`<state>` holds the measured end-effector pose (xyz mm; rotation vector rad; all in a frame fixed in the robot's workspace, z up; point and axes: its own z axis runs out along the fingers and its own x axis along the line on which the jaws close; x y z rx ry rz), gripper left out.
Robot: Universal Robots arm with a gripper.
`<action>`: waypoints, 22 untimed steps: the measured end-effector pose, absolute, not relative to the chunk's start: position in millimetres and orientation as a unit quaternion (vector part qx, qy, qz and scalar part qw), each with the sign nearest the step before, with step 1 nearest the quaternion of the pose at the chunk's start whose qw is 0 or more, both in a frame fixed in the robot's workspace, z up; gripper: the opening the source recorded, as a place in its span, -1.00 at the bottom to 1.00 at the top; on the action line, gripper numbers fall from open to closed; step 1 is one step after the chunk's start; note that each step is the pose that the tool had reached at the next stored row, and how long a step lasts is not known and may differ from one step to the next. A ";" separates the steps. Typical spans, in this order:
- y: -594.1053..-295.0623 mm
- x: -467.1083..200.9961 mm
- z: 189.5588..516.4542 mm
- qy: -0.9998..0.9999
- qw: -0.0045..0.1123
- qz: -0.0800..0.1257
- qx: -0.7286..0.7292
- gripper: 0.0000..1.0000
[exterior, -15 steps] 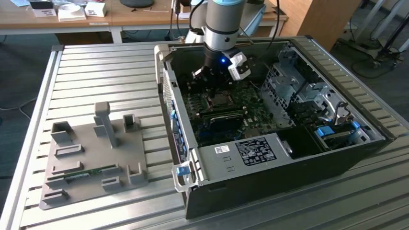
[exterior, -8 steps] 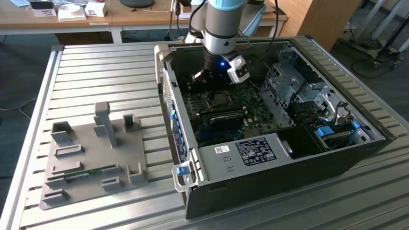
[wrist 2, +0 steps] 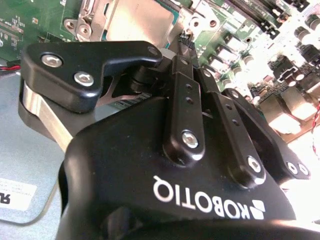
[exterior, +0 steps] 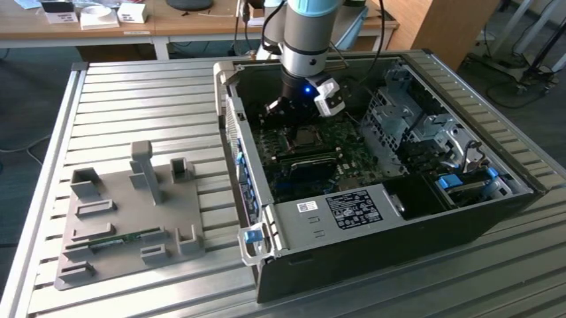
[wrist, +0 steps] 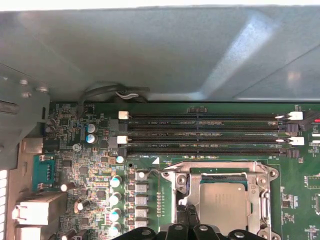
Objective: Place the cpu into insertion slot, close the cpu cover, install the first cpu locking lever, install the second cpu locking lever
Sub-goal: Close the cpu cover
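Note:
The cpu (wrist: 223, 202) lies flat in the insertion slot (exterior: 307, 137) on the green motherboard, its silvery top showing through the window of the cpu cover (wrist: 220, 168). The cover is folded down over the chip. My gripper (wrist: 189, 214) hangs low inside the open computer case, its black fingers (wrist 2: 182, 90) drawn together, with the tips right at the edge of the socket beside the chip (wrist 2: 137, 22). Nothing is held between them. A thin wire lever end (wrist: 155, 171) lies by the cover's corner. From the exterior view the gripper (exterior: 287, 107) is just behind the socket.
Long black memory slots (wrist: 205, 132) run beside the socket, and the case's grey wall (wrist: 160, 55) rises beyond them. Drive cages and cables (exterior: 425, 132) fill the case on the exterior view's right. A grey fixture plate (exterior: 132, 218) sits on the slatted table at its left.

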<state>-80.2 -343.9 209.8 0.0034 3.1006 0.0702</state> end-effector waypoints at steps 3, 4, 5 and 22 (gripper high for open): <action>-343.9 -80.2 209.3 1.000 0.020 0.023 0.001 -0.79; -343.9 -80.2 209.3 1.000 0.020 0.023 0.001 -0.79; -343.9 -80.2 209.2 1.000 0.020 0.023 0.001 -0.79; -343.8 -80.0 205.6 1.000 0.020 0.023 0.001 -0.79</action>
